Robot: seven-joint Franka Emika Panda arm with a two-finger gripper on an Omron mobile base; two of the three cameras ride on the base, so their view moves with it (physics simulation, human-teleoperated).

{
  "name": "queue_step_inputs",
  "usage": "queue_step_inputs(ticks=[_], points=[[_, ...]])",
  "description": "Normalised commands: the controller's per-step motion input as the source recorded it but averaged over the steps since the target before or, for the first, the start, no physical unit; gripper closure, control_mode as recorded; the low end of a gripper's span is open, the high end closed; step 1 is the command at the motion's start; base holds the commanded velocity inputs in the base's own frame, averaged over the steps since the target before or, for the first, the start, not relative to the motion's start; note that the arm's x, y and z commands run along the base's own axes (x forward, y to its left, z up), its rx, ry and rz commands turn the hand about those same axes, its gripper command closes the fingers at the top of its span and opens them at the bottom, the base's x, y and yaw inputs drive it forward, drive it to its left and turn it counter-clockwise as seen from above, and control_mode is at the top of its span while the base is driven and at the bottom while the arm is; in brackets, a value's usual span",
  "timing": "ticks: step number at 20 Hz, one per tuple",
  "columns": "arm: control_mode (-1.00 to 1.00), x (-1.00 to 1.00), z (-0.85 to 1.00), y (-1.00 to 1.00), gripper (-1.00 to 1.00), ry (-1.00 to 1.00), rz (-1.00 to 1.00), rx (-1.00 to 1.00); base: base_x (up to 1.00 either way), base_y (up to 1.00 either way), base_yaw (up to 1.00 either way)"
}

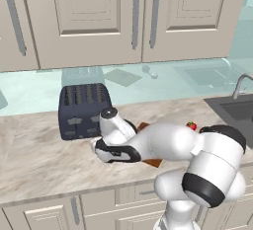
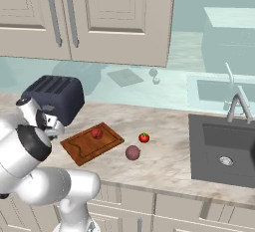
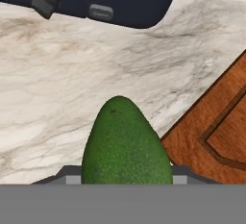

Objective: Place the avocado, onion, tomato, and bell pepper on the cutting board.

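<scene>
The dark-green avocado (image 3: 126, 141) fills the bottom of the hand view, with my gripper (image 3: 126, 176) shut on it; grey fingertips (image 3: 67, 175) show at both of its sides. It is over the marble counter just left of the cutting board's corner (image 3: 216, 127). On the reddish-brown cutting board (image 2: 84, 149) lies the red bell pepper (image 2: 97, 133). The tomato (image 2: 144, 137) with its green top and the mauve onion (image 2: 132, 152) rest on the counter to the board's right. The tomato (image 1: 191, 125) also peeks out behind my arm in the left base view.
A dark toaster (image 2: 55, 96) (image 1: 84, 109) stands on the counter just behind my hand. A sink (image 2: 224, 149) with a faucet (image 2: 239, 104) is set in at the right. Wall cabinets hang above the counter.
</scene>
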Motion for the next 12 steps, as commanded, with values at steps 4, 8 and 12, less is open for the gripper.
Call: queue_step_inputs(ticks=[4,8,12], points=[[-1.00,0.00,0.12,-0.15,1.00,0.00,0.00,0.00,0.00,0.00,0.00],[-1.00,0.00,0.00,-0.33,1.00,0.01,0.00,0.00,0.00,0.00,0.00],[-1.00,0.00,0.00,-0.41,1.00,0.02,-0.01,0.00,0.00,0.00,0.00]])
